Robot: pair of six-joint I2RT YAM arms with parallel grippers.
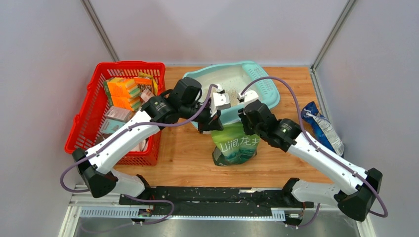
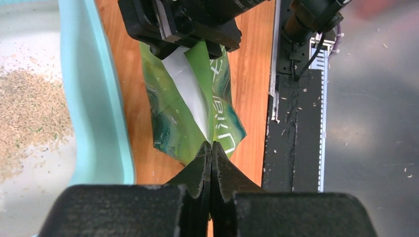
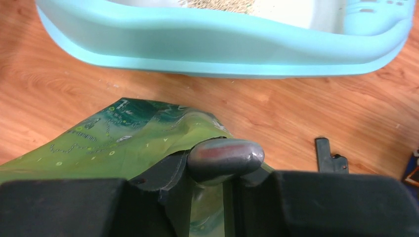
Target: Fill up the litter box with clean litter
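Note:
The light-teal litter box (image 1: 232, 79) stands at the back middle of the table. A thin pile of beige clean litter (image 2: 29, 113) lies inside it, and the box's rim shows in the left wrist view (image 2: 94, 98) and the right wrist view (image 3: 222, 47). A green printed bag (image 1: 236, 145) stands just in front of the box. My left gripper (image 2: 211, 148) is shut on the bag's top edge. My right gripper (image 3: 225, 170) is shut on the handle of a grey metal scoop (image 3: 225, 157) at the bag's mouth; the scoop's bowl is hidden inside the bag.
A red mesh basket (image 1: 84, 118) with sponges and boxes stands at the left. A blue and silver packet (image 1: 321, 126) lies at the right. A black rail (image 1: 212, 197) runs along the near edge. A small black part (image 3: 328, 155) lies on the wood.

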